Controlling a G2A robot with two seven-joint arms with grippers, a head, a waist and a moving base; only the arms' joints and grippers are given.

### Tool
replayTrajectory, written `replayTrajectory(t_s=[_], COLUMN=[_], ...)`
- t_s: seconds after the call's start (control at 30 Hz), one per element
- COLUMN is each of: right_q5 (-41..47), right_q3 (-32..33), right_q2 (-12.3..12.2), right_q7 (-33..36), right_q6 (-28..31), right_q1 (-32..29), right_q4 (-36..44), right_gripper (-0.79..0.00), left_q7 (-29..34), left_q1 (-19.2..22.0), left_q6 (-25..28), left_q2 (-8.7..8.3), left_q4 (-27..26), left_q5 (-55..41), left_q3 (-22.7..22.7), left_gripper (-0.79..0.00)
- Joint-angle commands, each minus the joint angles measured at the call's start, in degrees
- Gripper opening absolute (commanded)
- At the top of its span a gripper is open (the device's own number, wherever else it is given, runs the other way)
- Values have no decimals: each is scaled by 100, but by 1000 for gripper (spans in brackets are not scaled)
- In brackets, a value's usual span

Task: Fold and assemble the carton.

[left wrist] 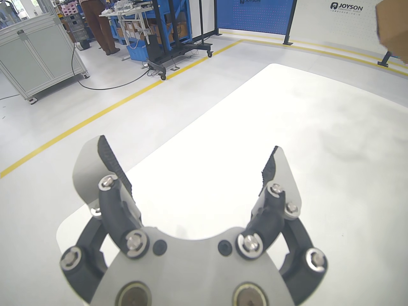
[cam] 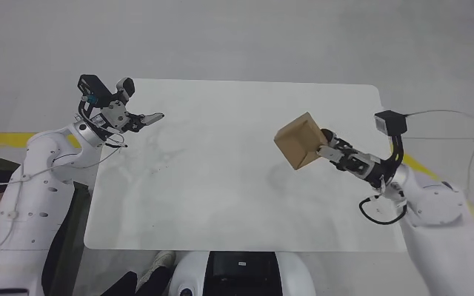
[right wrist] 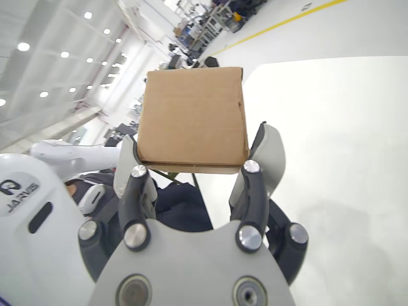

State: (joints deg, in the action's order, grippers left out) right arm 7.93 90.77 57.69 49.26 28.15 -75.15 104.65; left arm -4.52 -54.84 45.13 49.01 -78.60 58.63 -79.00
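white tabletop (cam: pixel 222 192) with rounded corners stands on a pale grey floor (left wrist: pixel 47 122) crossed by a yellow line (left wrist: pixel 127 100), and a blue perforated panel (left wrist: pixel 258 1) stands upright across the floor beyond the table. seen from above, the carton (cam: pixel 300 140) is an open brown box, tilted on a corner, held clear of the surface toward the table's 3 o'clock side. the right gripper (cam: pixel 324 150) sits just at the carton's 4 o'clock, its arm coming in over the table's 4 o'clock edge. in the right wrist view its two fingers (right wrist: pixel 267 148) pinch the carton between them, one pressed to each of two opposite side walls at the end nearest the wrist. the left gripper (cam: pixel 152 118) hovers over the table's 10 o'clock corner, well apart from the carton. its fingers (left wrist: pixel 280 173) are spread wide with nothing between them, only bare white tabletop below.
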Motion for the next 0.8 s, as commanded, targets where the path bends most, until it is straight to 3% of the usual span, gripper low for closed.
replayTrajectory(t_s=[0.0,0.2,0.43,0.77], right_q5=[-640,-1993,-3419,-5295], right_q3=[214,590,586,229], right_q2=[-29,-97,-147,-136], right_q7=[-103,-266,-467,-1572], right_q6=[-106,-412,-493,-475], right_q1=[-164,-480,-544,-837], right_q4=[53,74,-146,-236], right_gripper=[-785,-785,-785,-785], left_q7=[0,0,0,0], left_q1=[0,0,0,0], left_q6=[0,0,0,0], left_q2=[0,0,0,0], left_q4=[0,0,0,0], left_q5=[0,0,0,0], left_q3=[0,0,0,0], left_gripper=[0,0,0,0])
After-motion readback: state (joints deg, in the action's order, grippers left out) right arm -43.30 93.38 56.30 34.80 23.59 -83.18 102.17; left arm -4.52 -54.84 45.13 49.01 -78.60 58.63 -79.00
